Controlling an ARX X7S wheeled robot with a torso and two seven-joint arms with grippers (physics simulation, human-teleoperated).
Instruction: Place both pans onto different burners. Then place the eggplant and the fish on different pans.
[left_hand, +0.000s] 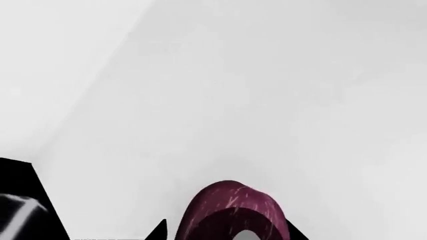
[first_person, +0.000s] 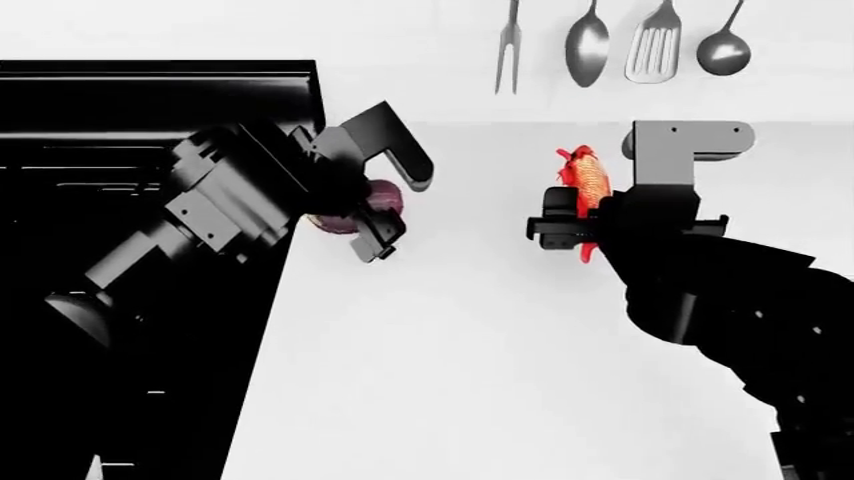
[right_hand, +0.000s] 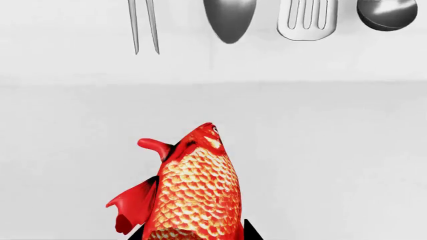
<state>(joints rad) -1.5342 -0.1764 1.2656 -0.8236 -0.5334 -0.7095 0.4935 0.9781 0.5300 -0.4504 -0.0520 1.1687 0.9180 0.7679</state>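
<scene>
The left gripper (first_person: 380, 205) is closed around the eggplant (first_person: 350, 210), which sits between its fingers just beside the edge of the stove (first_person: 160, 100). The right gripper (first_person: 574, 225) clamps the fish (first_person: 585, 185) near the tail, head pointing away toward the hanging utensils (first_person: 621, 45). Both items seem lifted off the white counter (first_person: 467, 360), probably to carry them over to pans, which are not visible.

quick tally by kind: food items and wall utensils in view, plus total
Food items: 2 (eggplant, fish)
Hanging utensils: 4 (fork, spoon, slotted spatula, ladle)
Total: 6
</scene>
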